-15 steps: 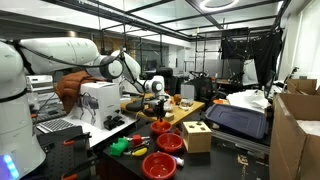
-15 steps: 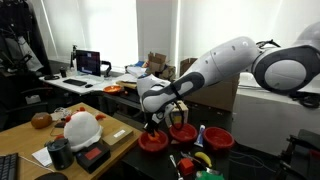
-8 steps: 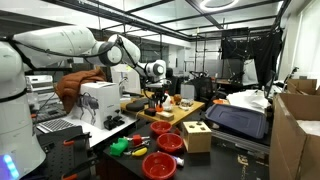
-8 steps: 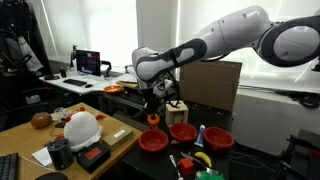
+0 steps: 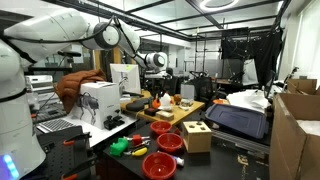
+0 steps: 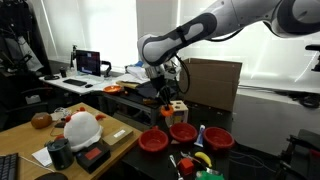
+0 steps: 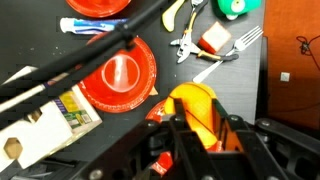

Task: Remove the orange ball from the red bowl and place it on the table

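The orange ball (image 7: pixel 193 100) sits between my gripper's fingers (image 7: pixel 200 128), which are shut on it. In both exterior views the gripper (image 5: pixel 157 95) (image 6: pixel 165 92) hangs well above the black table (image 7: pixel 250 95) (image 6: pixel 150 162). Three red bowls stand in a row below. The end one (image 5: pixel 161 127) (image 6: pixel 152 141) lies roughly under the gripper and is mostly hidden by it in the wrist view. The middle bowl (image 7: pixel 120 75) (image 6: pixel 183 132) looks empty. The ball can be seen in the exterior views.
A tan wooden box with holes (image 5: pixel 196 136) (image 6: pixel 177 108) (image 7: pixel 30 130) stands beside the bowls. Pliers (image 7: pixel 185 40), a fork (image 7: pixel 238 42) and a green piece (image 7: pixel 235 8) lie on the table. Green and yellow toys (image 5: pixel 128 147) lie near the bowls.
My gripper has risen from just over the end red bowl to well above the table, carrying the orange ball up with it. The bowls and the box have not moved.
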